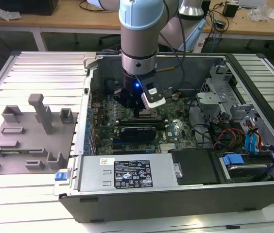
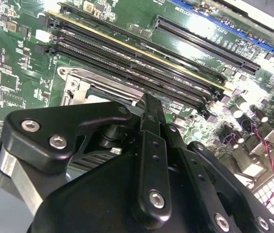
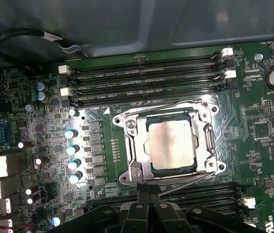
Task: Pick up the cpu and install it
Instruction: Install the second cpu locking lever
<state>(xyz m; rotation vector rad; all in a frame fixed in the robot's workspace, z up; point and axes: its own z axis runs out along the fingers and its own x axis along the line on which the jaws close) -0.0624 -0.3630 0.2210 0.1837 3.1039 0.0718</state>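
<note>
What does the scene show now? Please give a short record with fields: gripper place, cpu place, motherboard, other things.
gripper place: gripper low inside the open computer case, over the motherboard, beside the socket frame
cpu place: cpu lies flat within the socket frame, apart from the gripper
motherboard: green motherboard, long memory slots beside the socket
other things: grey holder plate at the exterior view's left, outside the case

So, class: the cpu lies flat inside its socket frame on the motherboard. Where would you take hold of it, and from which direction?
Come straight down from above. The cpu lies flat with its shiny top up, and the metal socket frame hems in its edges, leaving little room for a side approach. Probably grip two opposite edges; only the thin rim offers any hold.
</note>
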